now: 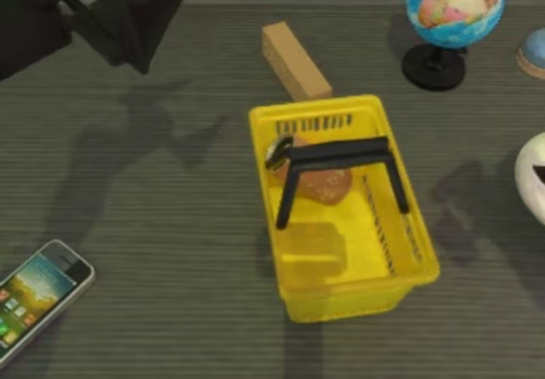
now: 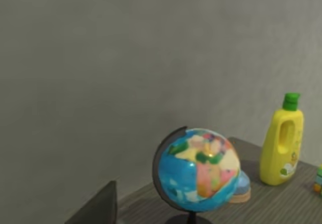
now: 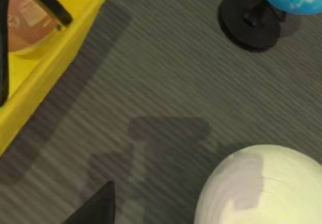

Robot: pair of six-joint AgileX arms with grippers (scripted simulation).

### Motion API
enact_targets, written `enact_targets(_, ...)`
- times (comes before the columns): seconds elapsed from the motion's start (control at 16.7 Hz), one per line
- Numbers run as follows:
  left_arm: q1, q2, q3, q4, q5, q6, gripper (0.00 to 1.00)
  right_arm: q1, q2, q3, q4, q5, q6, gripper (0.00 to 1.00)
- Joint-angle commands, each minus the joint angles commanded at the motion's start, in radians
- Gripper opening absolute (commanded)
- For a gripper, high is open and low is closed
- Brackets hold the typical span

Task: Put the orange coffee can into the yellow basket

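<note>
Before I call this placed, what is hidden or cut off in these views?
- Orange coffee can, top view: lies inside the yellow basket; the black handle crosses it, so its resting pose is unclear.
- Left gripper, top view: cut by the upper edge.
- Right gripper: only a black finger tip shows, at the bottom edge of the right wrist view.
- White rounded object, top view: cut by the right edge.

The grey striped desk [image 1: 170,226] carries the yellow basket [image 1: 409,260] at centre, a tan wooden block [image 1: 294,60] just behind it, a globe [image 1: 451,8] far right, and a smartphone [image 1: 38,298] near left.
</note>
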Motion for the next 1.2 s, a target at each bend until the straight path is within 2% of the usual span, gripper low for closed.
enact_targets(0.42, 0.105, -0.796, -0.354, -0.3, -0.414, 0.028, 1.0, 0.224, 0.76, 0.707, -0.504, 0.001, -0.335, 1.0)
enact_targets(0.72, 0.148, -1.203, -0.633, -0.515, -0.64, 0.072, 1.0, 0.342, 1.152, 1.099, -0.755, 0.005, -0.511, 1.0)
enact_targets(0.84, 0.158, -1.303, -0.721, -0.585, -0.702, 0.085, 1.0, 0.372, 1.242, 1.196, -0.815, 0.006, -0.555, 1.0)
enact_targets(0.96, 0.163, -1.36, -0.778, -0.631, -0.74, 0.094, 1.0, 0.39, 1.293, 1.253, -0.851, 0.008, -0.583, 1.0)
enact_targets(1.2, 0.165, -1.376, -0.794, -0.646, -0.751, 0.096, 1.0, 0.396, 1.306, 1.269, -0.861, 0.009, -0.591, 1.0)
